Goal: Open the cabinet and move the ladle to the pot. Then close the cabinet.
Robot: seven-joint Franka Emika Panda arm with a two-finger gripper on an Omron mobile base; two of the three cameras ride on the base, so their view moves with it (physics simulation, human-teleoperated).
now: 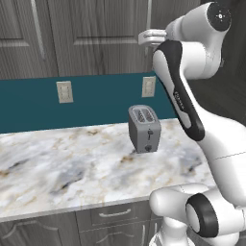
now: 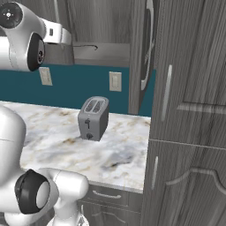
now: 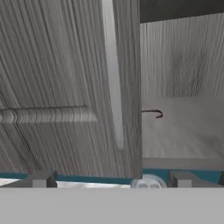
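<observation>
The cabinet (image 2: 110, 22) hangs above the counter with its right door (image 2: 148, 44) swung out edge-on. Its left door (image 3: 57, 87) is shut, with a long silver handle (image 3: 113, 74). On the grey shelf (image 3: 183, 131) inside, a thin dark hooked end shows, apparently the ladle (image 3: 154, 114) (image 2: 88, 46); the rest of the ladle is hidden. My gripper (image 3: 111, 179) is open and empty, level with the shelf's front edge, facing the left door's handle edge. The hand (image 1: 151, 37) (image 2: 59, 33) is up by the cabinet. The pot is out of view.
A grey toaster (image 1: 144, 128) (image 2: 93, 118) stands on the marble counter (image 1: 72, 163) below the cabinet. Two outlets (image 1: 64, 91) (image 1: 148, 86) sit on the teal backsplash. A tall dark cabinet (image 2: 190, 110) bounds the counter on the right. Drawers (image 1: 115, 214) run under the counter.
</observation>
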